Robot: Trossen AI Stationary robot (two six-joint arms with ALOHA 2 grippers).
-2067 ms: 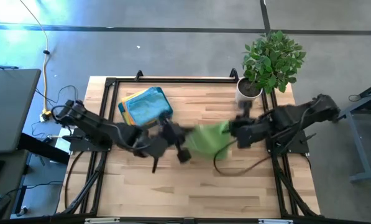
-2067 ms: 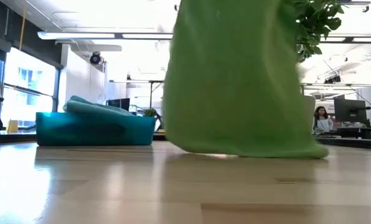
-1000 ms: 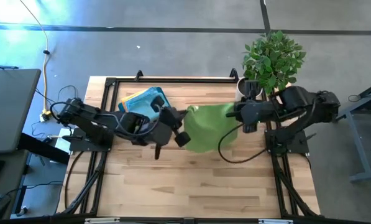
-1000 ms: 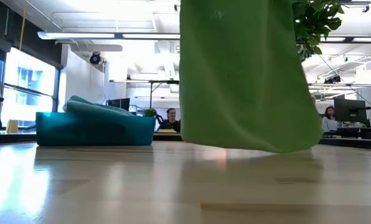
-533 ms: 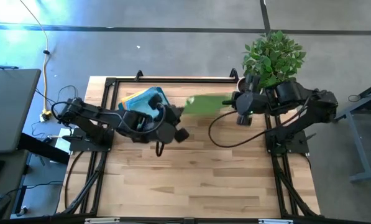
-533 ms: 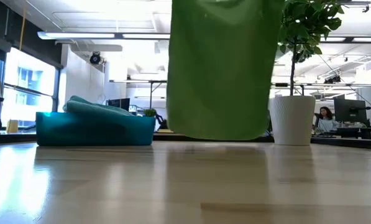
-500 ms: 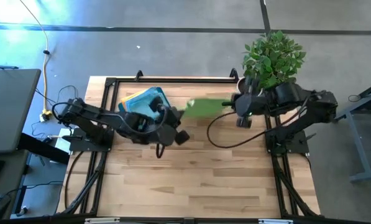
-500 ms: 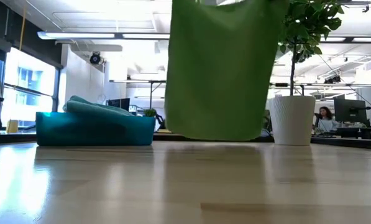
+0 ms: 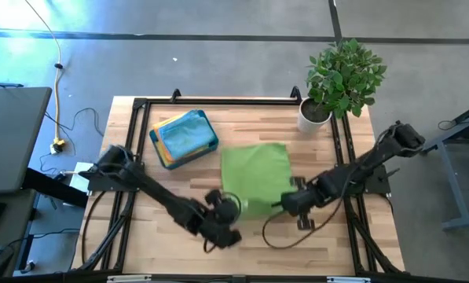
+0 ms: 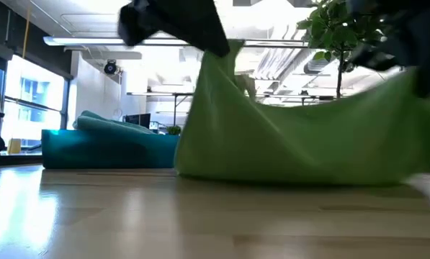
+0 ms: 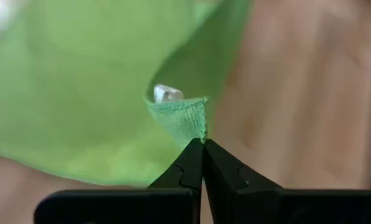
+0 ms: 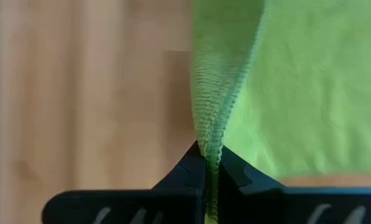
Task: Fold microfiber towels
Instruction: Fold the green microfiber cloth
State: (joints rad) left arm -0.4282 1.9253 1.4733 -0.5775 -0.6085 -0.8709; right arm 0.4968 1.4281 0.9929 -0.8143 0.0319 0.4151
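Observation:
A lime green microfiber towel (image 9: 255, 169) lies spread in the middle of the table. Its far part rests on the wood and its near edge is raised off it (image 10: 301, 144). My left gripper (image 9: 232, 206) is shut on the towel's near left corner. My right gripper (image 9: 287, 203) is shut on the near right corner. More towels, light blue on yellow (image 9: 183, 135), lie stacked in the teal tray (image 10: 106, 151) at the far left. My left gripper pinches the very tip of the towel's near left corner (image 11: 196, 124) between its two fingers, slanting down from the near left. A white tag sits just behind that corner. The corner is held off the table and the cloth slopes down from it to the wood. My right gripper pinches the towel's hemmed edge at the near right corner (image 12: 211, 134) between its two fingers, pointing steeply down. The edge stands folded upright between the fingertips. The corner is lifted and the cloth sags between the two holds.
A potted plant in a white pot (image 9: 316, 110) stands at the far right corner. Black frame rails (image 9: 136, 130) run along the table's left and right sides. A loose cable (image 9: 277, 232) loops on the wood near my right arm. Bare wood lies toward the near edge.
Both grippers, still shut on the towel, have swung first toward the far edge, then down and toward the near edge. The towel hung upright and clear of the table; now its far part lies flat on the wood and only the near edge stays raised.

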